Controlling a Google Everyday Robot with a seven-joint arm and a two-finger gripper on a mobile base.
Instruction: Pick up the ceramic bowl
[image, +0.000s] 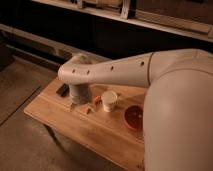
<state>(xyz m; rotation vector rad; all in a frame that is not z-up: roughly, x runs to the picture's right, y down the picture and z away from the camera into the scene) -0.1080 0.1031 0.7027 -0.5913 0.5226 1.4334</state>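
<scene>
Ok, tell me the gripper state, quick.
Gripper: open, holding nothing, well above the table; the ceramic bowl sits apart from it, untouched.

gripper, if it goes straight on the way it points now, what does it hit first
Probably the bare wooden table right under the gripper, which points down near the cup; the ceramic bowl sits off its line. Depth unclear.
</scene>
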